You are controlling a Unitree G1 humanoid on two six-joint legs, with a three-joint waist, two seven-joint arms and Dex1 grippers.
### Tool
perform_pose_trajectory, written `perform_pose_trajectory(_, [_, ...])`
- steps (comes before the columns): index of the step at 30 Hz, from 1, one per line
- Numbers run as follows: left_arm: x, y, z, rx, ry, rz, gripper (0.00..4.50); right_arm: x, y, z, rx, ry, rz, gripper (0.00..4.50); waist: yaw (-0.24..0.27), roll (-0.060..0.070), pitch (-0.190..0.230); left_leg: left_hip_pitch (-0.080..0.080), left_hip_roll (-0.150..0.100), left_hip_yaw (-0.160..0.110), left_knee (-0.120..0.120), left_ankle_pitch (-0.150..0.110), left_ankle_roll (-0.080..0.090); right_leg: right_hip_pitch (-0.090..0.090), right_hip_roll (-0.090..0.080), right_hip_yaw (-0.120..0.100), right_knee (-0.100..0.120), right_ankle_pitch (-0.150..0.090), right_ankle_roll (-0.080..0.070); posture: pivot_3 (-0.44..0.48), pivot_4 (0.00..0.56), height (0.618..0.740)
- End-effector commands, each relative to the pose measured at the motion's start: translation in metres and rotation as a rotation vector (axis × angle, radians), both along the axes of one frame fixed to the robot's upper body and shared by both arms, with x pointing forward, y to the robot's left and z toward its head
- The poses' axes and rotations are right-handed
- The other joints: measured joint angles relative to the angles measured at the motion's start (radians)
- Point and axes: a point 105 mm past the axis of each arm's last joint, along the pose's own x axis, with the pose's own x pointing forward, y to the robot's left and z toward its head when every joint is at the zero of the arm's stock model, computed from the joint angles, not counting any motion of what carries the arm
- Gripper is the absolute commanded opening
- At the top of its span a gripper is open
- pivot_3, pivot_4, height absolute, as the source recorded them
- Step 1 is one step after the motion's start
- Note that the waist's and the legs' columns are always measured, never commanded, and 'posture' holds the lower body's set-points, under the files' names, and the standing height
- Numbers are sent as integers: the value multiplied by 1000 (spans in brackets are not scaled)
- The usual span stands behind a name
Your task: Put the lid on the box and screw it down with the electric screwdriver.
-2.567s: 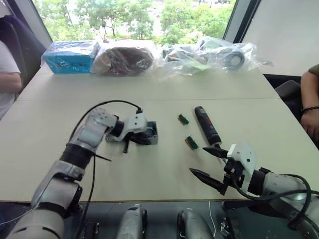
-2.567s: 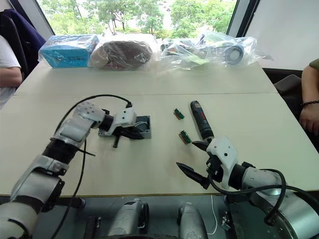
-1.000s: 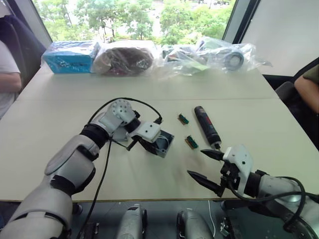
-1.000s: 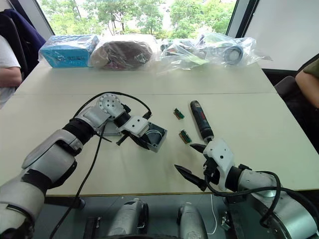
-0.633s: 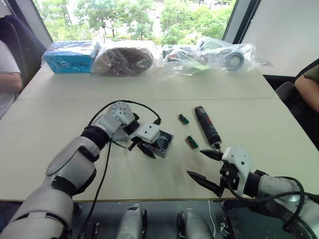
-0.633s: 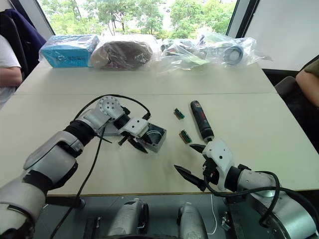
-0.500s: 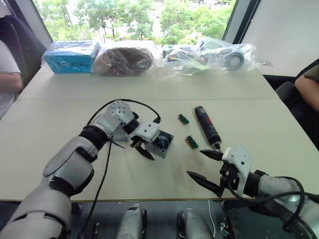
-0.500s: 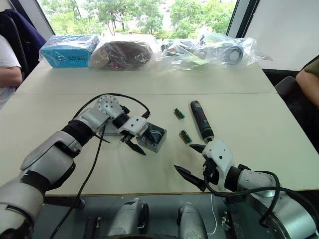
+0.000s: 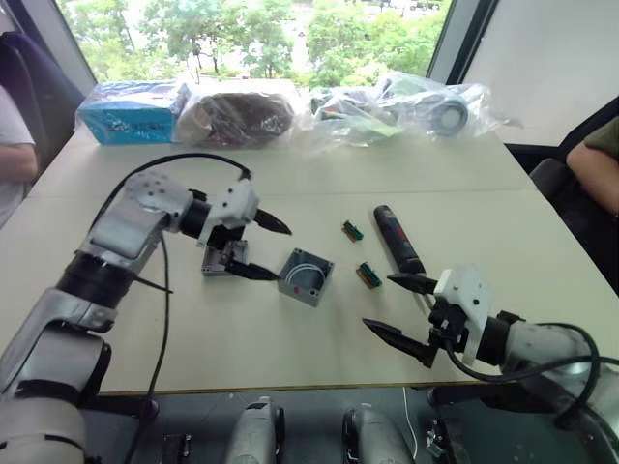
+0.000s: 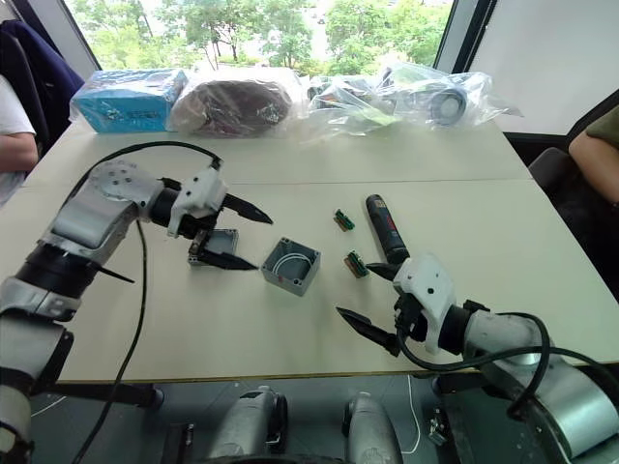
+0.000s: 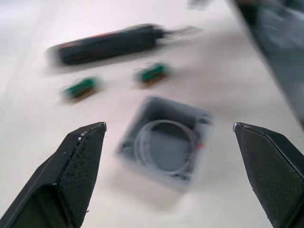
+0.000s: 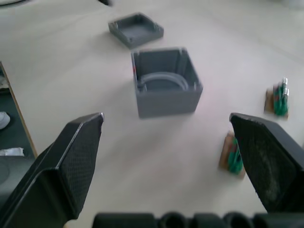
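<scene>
- while the lid (image 10: 215, 243) lies flat on the worktop (image 9: 290, 333), part of it is hidden behind the lower finger of the left hand (image 9: 254, 248).
- in the left wrist view the scene is blurred; the box (image 11: 166, 141) is seen open-topped with a white wire coil inside, but finer details are hard to tell.
- the tip of the electric screwdriver (image 9: 398, 240) is covered by the upper finger of the right hand (image 9: 398, 311), but its bit can be seen in the left wrist view.
- a person's arm (image 9: 590, 160) is cut off at the right edge, and a sleeve (image 9: 12, 135) at the left edge.
- the left hand is held wide open with nothing in it, just above the lid, its fingers pointing toward the box, which stands just beside it on the right side.
- the right hand is spread open and empty near the front edge of the worktop; the box is seen ahead between its fingers in the right wrist view, with the lid beyond it.
- the electric screwdriver lies on the worktop right of the box, with two small green-gold pieces (image 9: 361, 252) between them.
- the box stands upright and apart from the lid, not touching it.
- open worktop is left in front of the box and to the left of the lid; plastic bags (image 9: 397, 104) and a blue packet (image 9: 131, 109) are lined along the far edge, well apart from the work.
</scene>
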Motion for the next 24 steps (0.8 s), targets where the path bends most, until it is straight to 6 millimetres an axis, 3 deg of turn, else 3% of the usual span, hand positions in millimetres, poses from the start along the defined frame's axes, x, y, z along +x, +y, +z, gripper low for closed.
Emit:
perform_pose_trajectory(1, [21, 34, 15, -62, -49, 407, 4419, 1, 6, 20, -14, -9, 83, 4500, 0, 0, 0, 0, 0, 0, 0, 0, 0, 0, 0, 0, 0, 0, 0, 0, 150, 740])
perform_pose_trajectory(5, [32, 86, 6, -107, 48, 850, 4419, 7, 12, 33, -95, 7, 173, 4500, -1, 0, 1, 0, 0, 0, -1, 0, 0, -1, 0, 0, 0, 0, 1, 0, 150, 740])
perform_pose_trajectory(8, [26, 105, -17, -140, 167, 1058, 4419, 14, 17, 44, -116, -21, 226, 4500, -3, -1, 1, 0, 0, 0, -1, 0, 0, 0, 1, 0, 0, 0, 2, 0, 150, 740])
perform_pose_trajectory(16, [2, 92, -71, -156, 369, 1230, 4419, 28, 21, 61, -127, -79, 270, 4500, 6, -2, 1, 0, -4, 0, 0, 0, -1, 0, -1, 0, 0, 1, 1, 0, 150, 740])
perform_pose_trajectory(22, [-4, 94, -95, -127, 422, 1311, 4419, 26, 23, 70, -116, -92, 290, 4500, 5, -1, 1, 1, -4, 0, 0, 0, -1, 0, -1, 0, 0, 1, 1, 0, 150, 740])
perform_pose_trajectory(24, [-4, 97, -99, -122, 437, 1333, 3903, 25, 24, 72, -113, -94, 288, 4500, 5, -1, 1, 1, -4, 0, -1, 0, -1, 0, -1, 0, 0, 0, 1, 0, 150, 740])
